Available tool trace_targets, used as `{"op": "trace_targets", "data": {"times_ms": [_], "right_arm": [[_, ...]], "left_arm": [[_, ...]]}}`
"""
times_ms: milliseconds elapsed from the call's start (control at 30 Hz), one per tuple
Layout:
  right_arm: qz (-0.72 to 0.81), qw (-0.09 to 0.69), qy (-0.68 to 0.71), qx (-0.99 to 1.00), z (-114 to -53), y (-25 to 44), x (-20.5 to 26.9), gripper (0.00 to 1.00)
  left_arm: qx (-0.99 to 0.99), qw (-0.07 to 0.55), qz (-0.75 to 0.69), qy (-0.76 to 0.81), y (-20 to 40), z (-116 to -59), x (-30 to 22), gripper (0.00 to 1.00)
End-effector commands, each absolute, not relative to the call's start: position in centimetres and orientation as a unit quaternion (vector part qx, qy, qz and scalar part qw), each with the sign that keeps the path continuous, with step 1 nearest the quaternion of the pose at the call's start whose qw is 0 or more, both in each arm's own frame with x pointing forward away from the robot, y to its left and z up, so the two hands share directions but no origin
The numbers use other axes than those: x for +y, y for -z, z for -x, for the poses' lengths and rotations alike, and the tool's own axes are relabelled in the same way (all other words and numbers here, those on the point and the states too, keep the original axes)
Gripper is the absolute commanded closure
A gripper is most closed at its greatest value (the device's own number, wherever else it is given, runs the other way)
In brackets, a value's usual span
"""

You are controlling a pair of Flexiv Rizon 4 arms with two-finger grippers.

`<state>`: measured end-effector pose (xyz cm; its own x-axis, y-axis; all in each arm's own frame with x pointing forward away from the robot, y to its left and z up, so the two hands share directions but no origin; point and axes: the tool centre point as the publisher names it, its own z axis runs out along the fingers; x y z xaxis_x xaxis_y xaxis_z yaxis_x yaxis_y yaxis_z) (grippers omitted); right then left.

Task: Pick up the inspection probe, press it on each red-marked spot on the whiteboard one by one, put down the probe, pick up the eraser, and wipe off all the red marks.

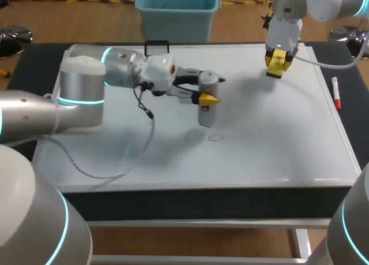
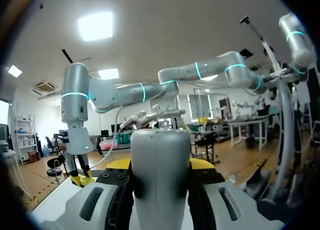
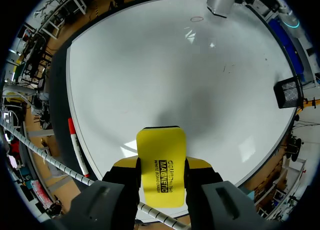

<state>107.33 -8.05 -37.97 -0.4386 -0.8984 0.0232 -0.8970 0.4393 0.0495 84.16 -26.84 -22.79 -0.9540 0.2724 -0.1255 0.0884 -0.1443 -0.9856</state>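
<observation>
My left gripper (image 1: 212, 89) is shut on the grey inspection probe (image 1: 206, 110), which stands upright over the middle of the whiteboard (image 1: 271, 132). Its lower end is just behind a faint ring mark (image 1: 215, 137). In the left wrist view the probe (image 2: 160, 165) fills the space between the fingers. At the back right, above the board, my right gripper (image 1: 275, 66) is shut on the yellow eraser (image 3: 161, 165). The right wrist view looks down on the whiteboard (image 3: 165, 84), the probe (image 3: 220, 2) and the ring mark (image 3: 197, 19). I see no clear red marks on the board.
A red marker (image 1: 335, 93) (image 3: 77, 145) lies by the board's right edge, also visible beside the right gripper. A black mesh holder (image 1: 156, 47) stands at the board's back edge. A cable (image 1: 104, 167) hangs from my left arm over the board's left part.
</observation>
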Motion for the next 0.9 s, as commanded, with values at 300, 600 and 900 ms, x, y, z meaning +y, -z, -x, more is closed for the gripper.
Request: {"op": "trace_targets", "data": {"times_ms": [300, 600, 900], "right_arm": [[-0.530, 0.025, 0.015, -0.847, -107.4, 37.8, -8.1, 1.00], [-0.530, 0.025, 0.015, -0.847, -107.4, 37.8, -8.1, 1.00], [-0.530, 0.025, 0.015, -0.847, -107.4, 37.8, -8.1, 1.00]], "left_arm": [[-0.666, 0.021, 0.103, -0.738, 21.2, -85.1, -17.3, 1.00], [-0.668, 0.000, 0.060, -0.741, 22.1, -87.4, -12.0, 1.00], [-0.668, -0.015, 0.043, -0.743, 22.4, -88.8, -8.9, 1.00]]}}
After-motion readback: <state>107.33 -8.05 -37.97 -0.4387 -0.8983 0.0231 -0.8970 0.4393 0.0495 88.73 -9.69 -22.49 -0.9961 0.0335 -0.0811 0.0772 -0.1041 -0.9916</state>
